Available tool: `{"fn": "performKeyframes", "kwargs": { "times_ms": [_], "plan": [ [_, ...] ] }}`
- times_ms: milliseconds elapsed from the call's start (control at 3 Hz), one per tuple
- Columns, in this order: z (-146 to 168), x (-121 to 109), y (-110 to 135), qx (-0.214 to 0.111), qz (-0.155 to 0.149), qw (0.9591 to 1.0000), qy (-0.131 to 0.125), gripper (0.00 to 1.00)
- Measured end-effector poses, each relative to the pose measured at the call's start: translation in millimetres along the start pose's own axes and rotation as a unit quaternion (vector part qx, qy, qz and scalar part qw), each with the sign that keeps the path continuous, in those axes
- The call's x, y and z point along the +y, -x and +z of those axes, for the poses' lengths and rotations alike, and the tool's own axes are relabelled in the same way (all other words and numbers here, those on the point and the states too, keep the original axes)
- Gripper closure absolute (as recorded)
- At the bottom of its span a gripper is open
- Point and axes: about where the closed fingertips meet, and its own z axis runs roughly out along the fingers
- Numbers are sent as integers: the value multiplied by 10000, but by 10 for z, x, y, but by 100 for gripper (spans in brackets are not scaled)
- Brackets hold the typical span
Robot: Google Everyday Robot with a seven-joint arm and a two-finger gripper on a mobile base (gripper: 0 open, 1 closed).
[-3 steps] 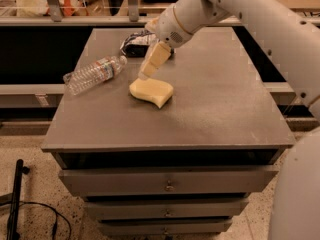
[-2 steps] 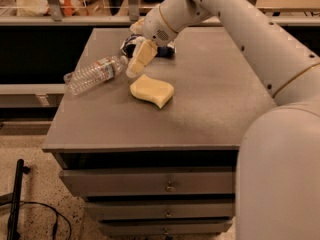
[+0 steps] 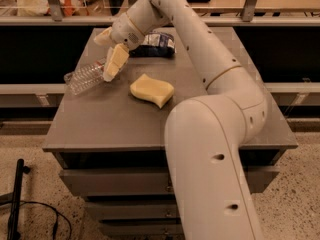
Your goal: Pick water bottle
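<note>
In the camera view we see the gripper [image 3: 103, 59] up and to the left of the sponge [image 3: 152, 89], its two cream fingers [image 3: 115, 62] spread apart, the nearer one lying across the capped end of the water bottle [image 3: 86, 77], which rests on its side left of the sponge on the table [image 3: 100, 126]. Since the earlier frame the claw has slid leftward, away from the sponge and onto the bottle's end, while bottle and sponge lie unmoved. The snack bag [image 3: 156, 44] sits behind the sponge, and the arm [image 3: 215, 149] hides the tabletop right of the sponge.

No text readable; print on snack bag [image 3: 159, 43] seemingly illegible; gripper [image 3: 109, 50] at water bottle [image 3: 85, 78].
</note>
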Motion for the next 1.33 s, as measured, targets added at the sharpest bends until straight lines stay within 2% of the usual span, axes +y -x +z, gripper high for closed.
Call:
{"fn": "performKeyframes", "kwargs": {
  "times_ms": [333,667,1000,1333],
  "plan": [
    [170,-83,251,-111,-402,9988,242,0],
    [259,-135,468,11,-962,9950,263,18],
    [401,-180,612,519,-1597,9854,287,17],
    [439,-211,648,744,-1815,9802,277,0]
  ]
}}
